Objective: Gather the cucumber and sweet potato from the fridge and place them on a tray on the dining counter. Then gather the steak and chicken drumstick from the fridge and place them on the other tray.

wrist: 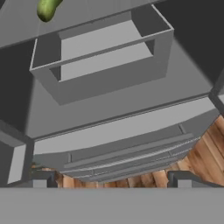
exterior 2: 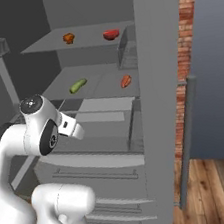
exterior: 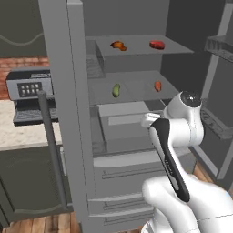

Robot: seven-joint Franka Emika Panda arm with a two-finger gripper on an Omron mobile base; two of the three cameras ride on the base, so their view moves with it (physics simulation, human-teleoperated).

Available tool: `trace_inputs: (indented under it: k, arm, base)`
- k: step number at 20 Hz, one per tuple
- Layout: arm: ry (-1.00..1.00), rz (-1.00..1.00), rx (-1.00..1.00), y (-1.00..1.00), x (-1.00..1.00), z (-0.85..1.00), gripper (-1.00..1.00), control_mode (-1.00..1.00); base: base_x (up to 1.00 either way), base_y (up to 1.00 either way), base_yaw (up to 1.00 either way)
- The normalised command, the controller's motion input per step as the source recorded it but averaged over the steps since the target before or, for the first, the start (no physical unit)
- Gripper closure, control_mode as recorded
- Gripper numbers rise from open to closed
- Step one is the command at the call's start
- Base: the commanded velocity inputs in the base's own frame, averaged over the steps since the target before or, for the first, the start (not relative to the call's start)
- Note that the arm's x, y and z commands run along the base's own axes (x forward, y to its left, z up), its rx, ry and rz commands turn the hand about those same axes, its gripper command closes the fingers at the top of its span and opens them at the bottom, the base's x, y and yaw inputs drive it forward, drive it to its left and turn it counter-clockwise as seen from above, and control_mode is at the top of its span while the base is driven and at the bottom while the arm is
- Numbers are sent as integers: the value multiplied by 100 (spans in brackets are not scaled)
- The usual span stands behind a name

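The fridge stands open. On its middle shelf lie the green cucumber and the orange sweet potato. The shelf above carries the brown chicken drumstick and the red steak. My gripper is open and empty, its fingertips wide apart. It hangs in front of the fridge, above the level of the middle shelf and pointing down at the bin and drawers. The cucumber peeks in at the hand view's top left. Trays and dining counter are out of view.
An open grey bin sits under the middle shelf, with closed drawers below it. The left fridge door with its long handle stands open. The right door's shelves flank the arm. A coffee machine sits on the left counter.
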Motion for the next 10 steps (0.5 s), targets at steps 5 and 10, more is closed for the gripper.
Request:
trace_inputs:
  k: [5, 10]
  arm:
    - [0, 0, 0, 0, 0, 0, -100, 100]
    - [0, 0, 0, 0, 0, 0, -100, 100]
  base:
    - [47, 0, 5]
    - [40, 0, 6]
